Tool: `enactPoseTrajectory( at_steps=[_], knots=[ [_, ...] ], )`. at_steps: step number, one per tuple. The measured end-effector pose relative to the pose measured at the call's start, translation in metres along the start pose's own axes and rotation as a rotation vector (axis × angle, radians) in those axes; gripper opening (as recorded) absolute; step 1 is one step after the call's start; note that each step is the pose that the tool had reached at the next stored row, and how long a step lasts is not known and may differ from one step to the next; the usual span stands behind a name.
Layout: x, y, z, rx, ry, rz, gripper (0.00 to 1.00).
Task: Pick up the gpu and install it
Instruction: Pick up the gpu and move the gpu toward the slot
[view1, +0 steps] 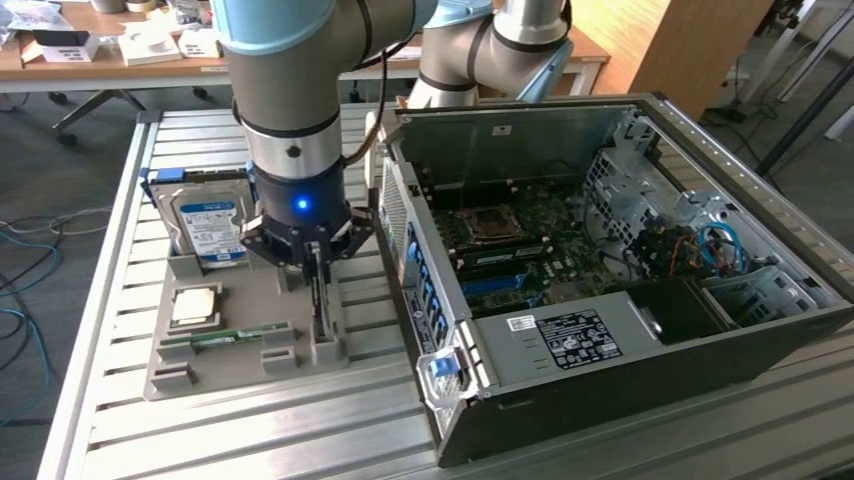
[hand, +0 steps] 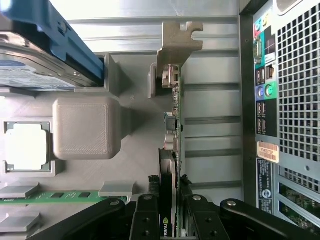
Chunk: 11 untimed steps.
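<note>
Ext. view: pincer (view1: 315, 262) down over grey tray (view1: 254, 375) on slatted counter (view1: 200, 430), pinching gpu (view1: 320, 305) from above. Stands on edge in tray slot, on tray's side nearest PC case (view1: 601, 340), just beside case's rear panel. Long axis along tray, far-to-near. Counted: 1 gpu, 1 hard drive (view1: 214, 225) upright at tray's far end, 1 CPU chip (view1: 196, 305), 1 memory stick (view1: 227, 336), 1 PC case, side open.

Wrist view: gpu (hand: 174, 130) seen edge-on, thin. Metal bracket (hand: 176, 42) end pts twd hard drive (hand: 35, 65) end of tray; opp. end runs btwn fingers (hand: 149, 207), level w/ memory stick (hand: 45, 196). Fingers pressed on both faces. PC case (hand: 295, 100) port panel alongside, parallel to gpu.
</note>
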<state>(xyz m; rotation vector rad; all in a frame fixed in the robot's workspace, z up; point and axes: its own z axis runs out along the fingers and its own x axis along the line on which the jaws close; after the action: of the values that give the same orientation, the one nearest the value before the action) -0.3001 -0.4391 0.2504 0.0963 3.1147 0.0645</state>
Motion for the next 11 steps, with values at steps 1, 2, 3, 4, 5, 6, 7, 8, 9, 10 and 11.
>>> enactPoseTrajectory(
  at_steps=[1, 2, 3, 4, 5, 6, 7, 8, 9, 10, 11],
  knots=[
    [0.0, 0.0001, -0.0023, -0.0001, -0.0001, 0.0, 0.26],
    [0.0, 0.0002, -0.0047, -0.0001, -0.0001, 0.0, 0.26],
    [0.0, 0.0003, -0.0072, -0.0001, -0.0001, 0.0, 0.26],
    [0.0, 0.0004, -0.0098, -0.0001, -0.0001, 0.0, 0.26],
    [0.0, 0.0005, -0.0125, -0.0002, -0.0002, 0.0, 0.26],
    [0.0, 0.0007, -0.0155, -0.0001, -0.0001, 0.0, 0.26],
    [-0.001, 0.0008, -0.0185, 0.0, 0.0, 0.0, 0.26],
    [-0.001, 0.0009, -0.0215, -0.0001, -0.0001, 0.0, 0.26],
    [-0.001, 0.001, -0.0242, -0.0001, -0.0001, 0.0, 0.26],
    [-0.001, 0.0012, -0.0271, -0.0001, -0.0001, 0.0, 0.26],
    [-0.001, 0.0013, -0.0299, -0.0001, -0.0001, 0.0, 0.26]
  ],
)
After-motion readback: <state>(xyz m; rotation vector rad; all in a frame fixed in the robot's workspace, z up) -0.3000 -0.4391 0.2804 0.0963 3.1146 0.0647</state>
